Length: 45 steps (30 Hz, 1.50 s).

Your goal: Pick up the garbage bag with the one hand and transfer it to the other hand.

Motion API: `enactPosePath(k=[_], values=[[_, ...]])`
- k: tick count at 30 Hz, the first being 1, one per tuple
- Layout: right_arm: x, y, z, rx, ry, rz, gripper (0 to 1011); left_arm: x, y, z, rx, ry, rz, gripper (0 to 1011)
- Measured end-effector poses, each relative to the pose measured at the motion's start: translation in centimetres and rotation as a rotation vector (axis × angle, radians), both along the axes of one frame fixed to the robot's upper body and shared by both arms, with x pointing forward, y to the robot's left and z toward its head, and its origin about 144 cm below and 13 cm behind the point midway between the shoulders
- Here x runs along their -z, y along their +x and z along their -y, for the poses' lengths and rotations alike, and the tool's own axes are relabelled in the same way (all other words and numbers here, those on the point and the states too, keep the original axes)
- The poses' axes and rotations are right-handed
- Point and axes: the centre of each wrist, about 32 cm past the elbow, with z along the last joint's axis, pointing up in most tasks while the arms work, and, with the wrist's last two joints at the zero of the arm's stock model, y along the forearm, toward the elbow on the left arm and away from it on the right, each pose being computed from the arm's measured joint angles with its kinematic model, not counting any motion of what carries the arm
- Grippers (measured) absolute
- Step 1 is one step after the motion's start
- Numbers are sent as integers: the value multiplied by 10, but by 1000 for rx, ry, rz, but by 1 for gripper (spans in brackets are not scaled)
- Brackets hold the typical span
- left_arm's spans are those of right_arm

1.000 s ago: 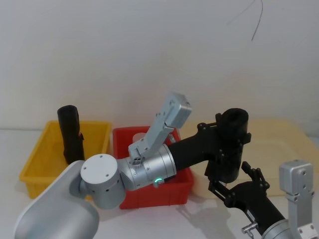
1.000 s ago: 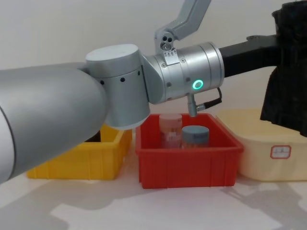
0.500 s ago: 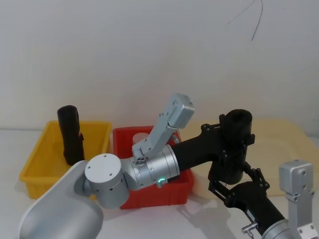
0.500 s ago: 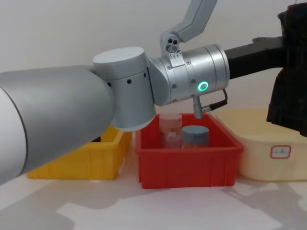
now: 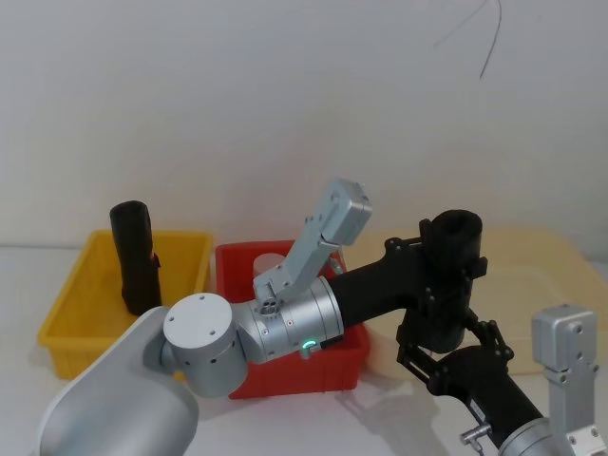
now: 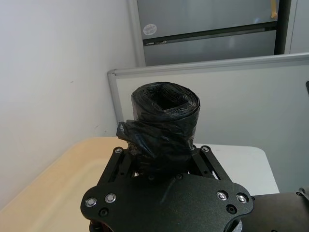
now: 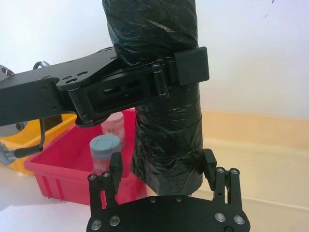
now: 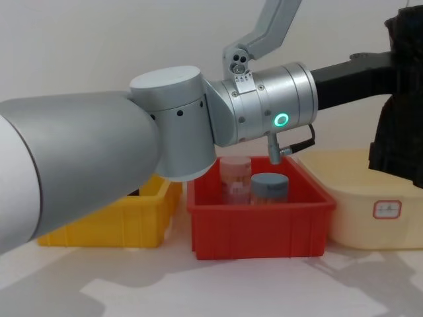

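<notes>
The garbage bag (image 5: pixel 454 237), a black roll, is upright in the air on the right side of the scene, above the near left corner of the beige bin (image 5: pixel 532 261). It touches neither the bin nor the table (image 8: pixel 198 284).

The left tool (image 5: pixel 448 277) is clamped around the middle of the roll. Its silver arm reaches in from the left across the red bin (image 5: pixel 285 375), with the green ring (image 8: pixel 282 119) lit. In the left wrist view the roll (image 6: pixel 164 121) stands up out of the left tool (image 6: pixel 162 154), with its crinkled open top end facing the camera.

The right tool (image 5: pixel 446 344) comes up from the near right, under the roll's lower end. In the right wrist view its fingers (image 7: pixel 115 166) stand apart, one on each side of the bottom of the roll (image 7: pixel 169 125). The right tool (image 7: pixel 161 166) is spread wide with a gap showing on one side, so it is not gripping. The left tool (image 7: pixel 164 79) crosses the roll higher up.

In the chest view the roll (image 8: pixel 400 132) hangs at the right edge, above the beige bin (image 8: pixel 370 211).

The red bin (image 8: pixel 258 224) sits in the middle and holds a blue-capped jar (image 8: pixel 269 188) with a pink jar (image 8: pixel 234 177) just behind it. The yellow bin (image 5: pixel 71 318) sits to the left with a second roll (image 5: pixel 133 256) standing upright in it.
</notes>
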Motion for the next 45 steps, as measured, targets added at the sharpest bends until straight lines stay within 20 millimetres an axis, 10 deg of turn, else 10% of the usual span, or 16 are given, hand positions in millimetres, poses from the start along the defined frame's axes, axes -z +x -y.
enactPosePath(k=[25,45], values=[[-3,17,-2,24,15,-2,1001,0,0,1,3,0,-1,371],[-7,22,-1,36,37,-9,566,0,1,1,3,0,-2,391]])
